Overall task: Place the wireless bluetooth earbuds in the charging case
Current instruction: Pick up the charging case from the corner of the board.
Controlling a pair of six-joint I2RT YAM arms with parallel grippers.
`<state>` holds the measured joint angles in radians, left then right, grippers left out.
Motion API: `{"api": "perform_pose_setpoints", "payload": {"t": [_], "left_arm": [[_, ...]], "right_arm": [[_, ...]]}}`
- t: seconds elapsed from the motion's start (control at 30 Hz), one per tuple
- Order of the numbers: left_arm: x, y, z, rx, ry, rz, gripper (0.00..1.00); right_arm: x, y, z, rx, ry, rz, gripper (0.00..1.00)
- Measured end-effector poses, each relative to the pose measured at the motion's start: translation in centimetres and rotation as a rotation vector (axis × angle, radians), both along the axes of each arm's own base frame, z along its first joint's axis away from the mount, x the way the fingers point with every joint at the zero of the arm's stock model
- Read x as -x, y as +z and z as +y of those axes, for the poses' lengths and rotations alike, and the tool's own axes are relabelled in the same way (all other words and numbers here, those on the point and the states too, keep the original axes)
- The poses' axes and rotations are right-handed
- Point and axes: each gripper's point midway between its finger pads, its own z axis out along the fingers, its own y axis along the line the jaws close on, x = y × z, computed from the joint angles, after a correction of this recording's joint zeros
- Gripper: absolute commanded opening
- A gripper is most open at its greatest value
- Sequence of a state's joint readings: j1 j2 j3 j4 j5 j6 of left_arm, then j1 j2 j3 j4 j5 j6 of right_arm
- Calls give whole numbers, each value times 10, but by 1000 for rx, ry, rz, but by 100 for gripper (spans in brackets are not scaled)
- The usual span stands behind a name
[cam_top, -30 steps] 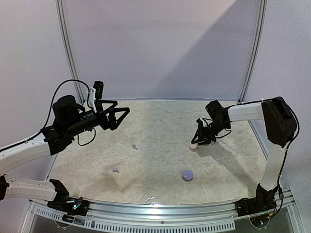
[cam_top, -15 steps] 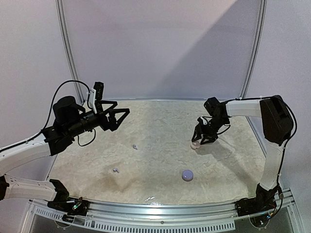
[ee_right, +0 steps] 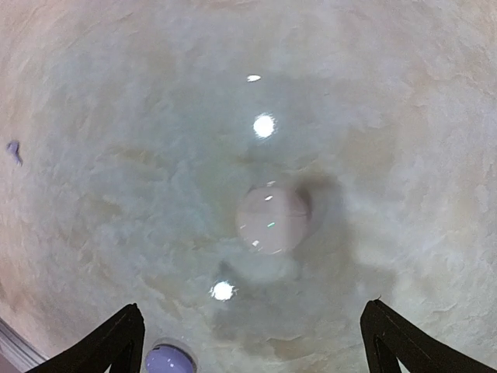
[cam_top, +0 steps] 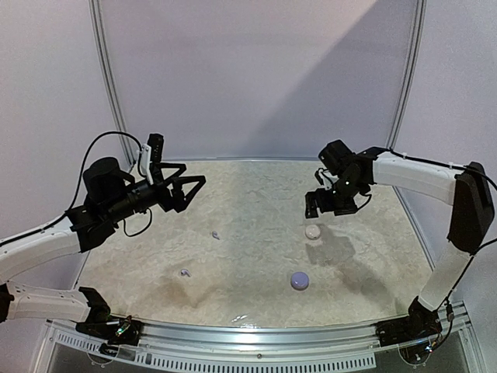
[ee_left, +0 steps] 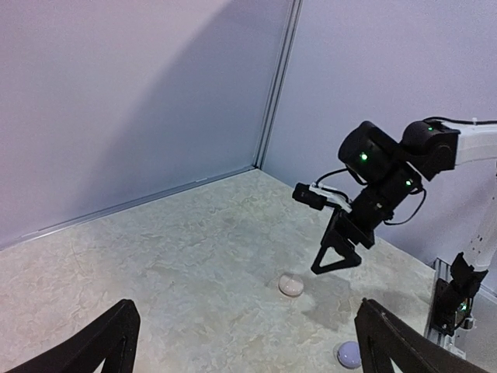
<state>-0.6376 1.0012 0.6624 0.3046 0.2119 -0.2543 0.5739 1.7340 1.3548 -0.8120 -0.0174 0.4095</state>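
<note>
- My right tool [cam_top: 320,207] has just let go. Its jaws are wide apart above the pale round piece [cam_top: 312,232] on the surface [cam_top: 256,194].
- My left tool [cam_top: 194,190] hangs with jaws apart.
- The charging case [cam_top: 300,280] sits nearer to me. The earbuds [cam_top: 215,235] lie to the left, not in yet.

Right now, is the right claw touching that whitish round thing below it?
Apart. Left wrist view: the right gripper hangs above the whitish round piece, table visible between.
</note>
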Motion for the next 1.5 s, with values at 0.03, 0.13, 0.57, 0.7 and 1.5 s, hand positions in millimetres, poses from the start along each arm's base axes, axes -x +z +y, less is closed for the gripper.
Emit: {"api": "perform_pose_setpoints", "payload": {"t": [0.03, 0.13, 0.57, 0.7, 1.5], "left_arm": [[0, 0, 0, 0, 0, -1, 99], [1, 0, 1, 3, 1, -4, 99], [4, -2, 3, 17, -2, -10, 99], [7, 1, 5, 24, -2, -19, 99], [11, 3, 9, 30, 2, -29, 99]], "right_arm": [[10, 3, 9, 14, 33, -17, 99], [41, -5, 32, 51, 101, 1, 99], [137, -70, 85, 112, -35, 261, 98], [150, -85, 89, 112, -94, 313, 91], [166, -97, 87, 145, -116, 337, 47]]}}
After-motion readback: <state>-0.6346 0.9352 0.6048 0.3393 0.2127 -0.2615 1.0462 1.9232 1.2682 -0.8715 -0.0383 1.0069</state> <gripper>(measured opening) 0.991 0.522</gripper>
